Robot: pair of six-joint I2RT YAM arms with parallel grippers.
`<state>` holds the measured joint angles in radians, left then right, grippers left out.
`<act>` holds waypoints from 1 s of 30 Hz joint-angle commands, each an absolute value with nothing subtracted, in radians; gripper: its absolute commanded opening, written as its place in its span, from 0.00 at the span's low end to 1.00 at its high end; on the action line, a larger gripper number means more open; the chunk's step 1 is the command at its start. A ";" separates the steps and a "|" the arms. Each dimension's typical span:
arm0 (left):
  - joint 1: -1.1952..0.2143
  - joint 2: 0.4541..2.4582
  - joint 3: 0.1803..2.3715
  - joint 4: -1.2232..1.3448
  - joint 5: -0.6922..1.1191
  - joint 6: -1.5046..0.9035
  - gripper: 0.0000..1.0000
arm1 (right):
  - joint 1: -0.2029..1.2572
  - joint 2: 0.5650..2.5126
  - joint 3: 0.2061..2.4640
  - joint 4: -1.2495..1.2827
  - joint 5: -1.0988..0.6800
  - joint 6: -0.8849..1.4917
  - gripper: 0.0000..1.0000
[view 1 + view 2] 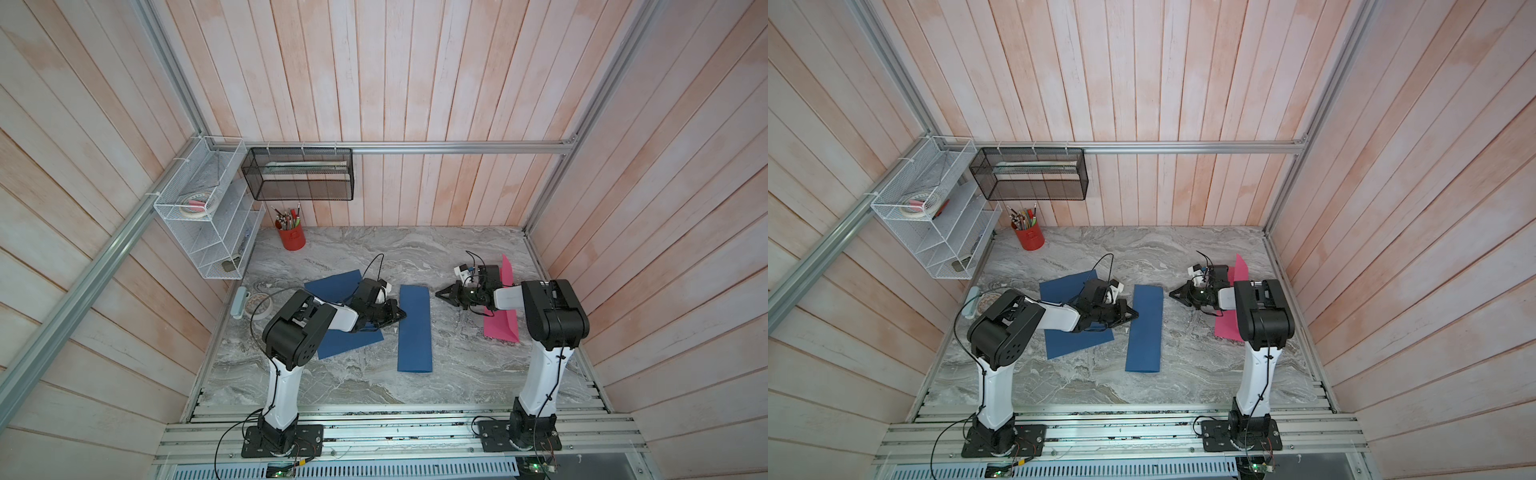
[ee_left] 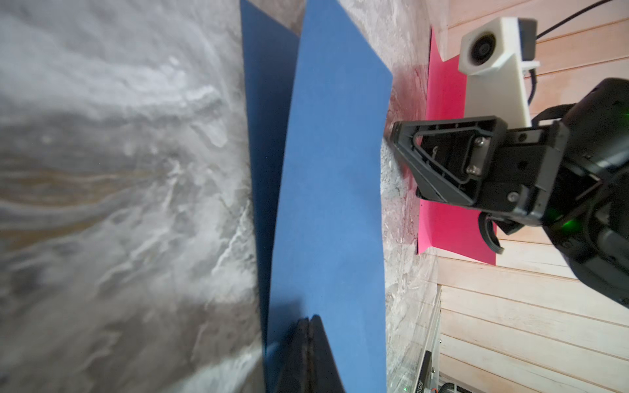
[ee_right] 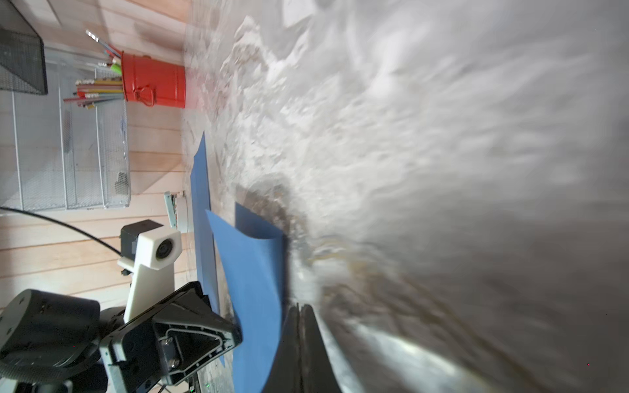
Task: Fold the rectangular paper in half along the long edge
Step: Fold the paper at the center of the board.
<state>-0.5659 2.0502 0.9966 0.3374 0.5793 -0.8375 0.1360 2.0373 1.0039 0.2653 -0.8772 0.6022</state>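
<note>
One blue paper (image 1: 414, 328) in middle of desk (image 1: 353, 382), already doubled lengthwise | left gripper (image 1: 402, 314) at its left edge; right gripper (image 1: 438, 294) just beside its right edge — both jaws closed, empty | step: likely creasing; next: press along fold

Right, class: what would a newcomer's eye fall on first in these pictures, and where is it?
The narrow folded blue paper lies in the middle of the marble table, with the shut left pincer and right pincer pointing at it from either side. A bright pink paper lies at the table's right edge, and a red pot of pencils stands in the back left corner.
</note>
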 commanded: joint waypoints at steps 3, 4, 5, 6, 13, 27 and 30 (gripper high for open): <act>-0.574 2.102 0.955 0.191 0.554 -0.819 0.00 | 0.198 2.064 1.065 0.304 -0.896 0.650 0.00; -0.574 2.102 0.955 0.190 0.554 -0.819 0.00 | 0.199 2.080 1.072 0.312 -0.896 0.657 0.00; -0.574 2.101 0.954 0.190 0.555 -0.819 0.00 | 0.195 2.091 1.076 0.316 -0.891 0.660 0.00; -0.574 2.100 0.954 0.191 0.554 -0.820 0.00 | 0.191 2.104 1.079 0.320 -0.884 0.662 0.00; -0.574 2.099 0.950 0.194 0.554 -0.821 0.00 | 0.107 2.139 1.042 0.325 -0.868 0.652 0.00; -0.575 2.107 0.949 0.195 0.553 -0.821 0.00 | 0.196 1.855 0.907 0.248 -0.896 0.598 0.00; -0.575 2.110 0.952 0.193 0.552 -0.818 0.00 | 0.207 1.759 0.776 0.330 -0.896 0.638 0.15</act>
<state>-0.5659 2.0502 0.9955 0.3370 0.5877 -0.8375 0.2062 1.8156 0.8658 0.2779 -0.8749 0.6052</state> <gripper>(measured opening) 0.045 0.107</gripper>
